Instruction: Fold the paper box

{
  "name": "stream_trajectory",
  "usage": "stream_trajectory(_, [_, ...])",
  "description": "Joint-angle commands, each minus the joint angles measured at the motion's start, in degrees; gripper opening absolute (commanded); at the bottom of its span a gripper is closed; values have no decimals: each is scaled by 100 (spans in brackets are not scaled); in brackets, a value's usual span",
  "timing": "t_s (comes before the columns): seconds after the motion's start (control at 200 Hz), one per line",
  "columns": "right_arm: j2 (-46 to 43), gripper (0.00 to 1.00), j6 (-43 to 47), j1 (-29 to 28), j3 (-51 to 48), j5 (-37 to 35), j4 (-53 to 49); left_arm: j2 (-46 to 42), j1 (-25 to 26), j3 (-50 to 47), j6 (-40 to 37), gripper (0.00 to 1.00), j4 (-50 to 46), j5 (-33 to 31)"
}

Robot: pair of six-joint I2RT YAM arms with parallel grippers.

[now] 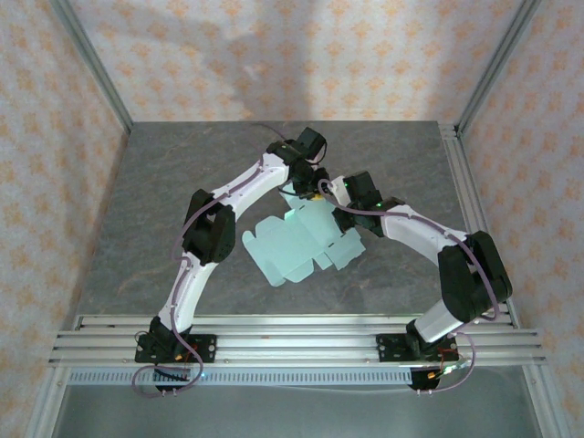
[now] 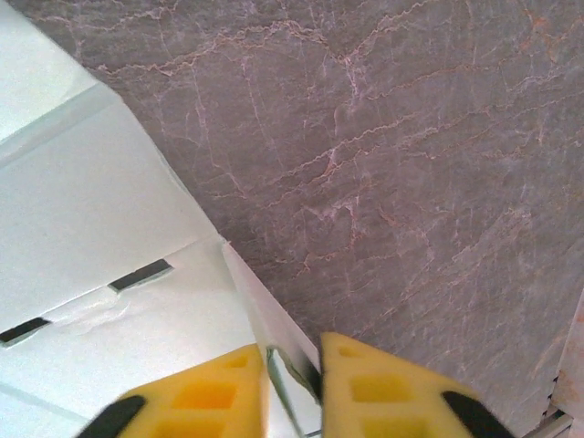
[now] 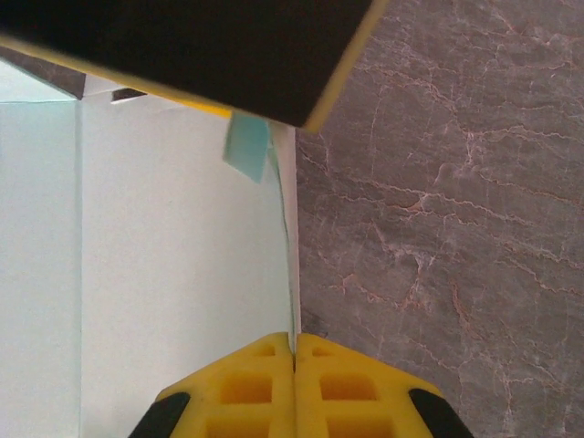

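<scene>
**Item:** paper box, thin card, part-folded.

**Location:** middle of the grey marbled surface, between the two arms, whose wrists meet at its far edge.

**Left jaws:** the yellow pads are drawn close on a raised side flap that stands edge-on between them. It looks like a pinch.

**Right jaws:** pressed together, with the thin upright card edge running straight into the seam. They are clamped on it.

**Hazards, as I judge them:**
- Both holds sit close together on one wall. If the arms pull apart or twist unevenly, the card could tear or crease away from its score lines.
- Each grip takes only a sliver of edge, so the card may slip out as the wall is swung over.
- Nothing seems to pin down the near part of the sheet, so the whole piece may slide or lift instead of bending.
- A tab may miss its slot and buckle.

**Appearance:**
- Pale mint-blue, almost white under the light, matte and flimsy.
- From above it is a die-cut outline with stepped tabs along the near and right edges.
- The panels lie mostly flat, with one wall lifted at the far side.
- Two narrow dark slots run along a fold line.
- A small, darker blue tab pokes out near the raised edge.
</scene>
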State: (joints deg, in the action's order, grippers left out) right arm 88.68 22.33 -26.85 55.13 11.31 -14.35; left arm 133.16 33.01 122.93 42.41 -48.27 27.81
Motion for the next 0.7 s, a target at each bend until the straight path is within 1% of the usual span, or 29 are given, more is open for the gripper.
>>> stream_trajectory(0.0, [-9,0,102,-59,118,51,112,114,98,73,13,15,92,97])
stream_trajectory(0.07, [-7,0,104,-62,119,55,108,113,91,82,4,16,81,95])
stream_trajectory(0.14, [2,0,105,-57,124,60,108,119,95,82,4,27,78,93])
stream_trajectory(0.17, [14,0,92,-64,124,69,110,113,91,82,4,30,72,95])
stream_trajectory(0.31, [22,0,86,-68,166,91,78,121,91,82,12,30,90,100])
stream_trajectory(0.345, [21,0,84,-67,177,91,69,124,92,81,13,29,106,110])
stream_trajectory(0.395, [26,0,95,-68,191,86,46,131,96,82,13,21,115,127])
stream_trajectory(0.46, [26,0,98,-65,208,77,18,131,98,77,21,15,124,136])
stream_trajectory(0.546, [14,0,97,-66,217,60,2,136,91,81,30,15,142,149])
stream_trajectory(0.586, [20,0,101,-68,232,65,-14,136,92,77,39,18,151,151])
stream_trajectory(0.641, [13,0,88,-71,252,75,-34,133,96,81,24,29,171,170])
stream_trajectory(0.696, [11,0,80,-67,276,74,-62,118,92,72,-3,34,160,174])
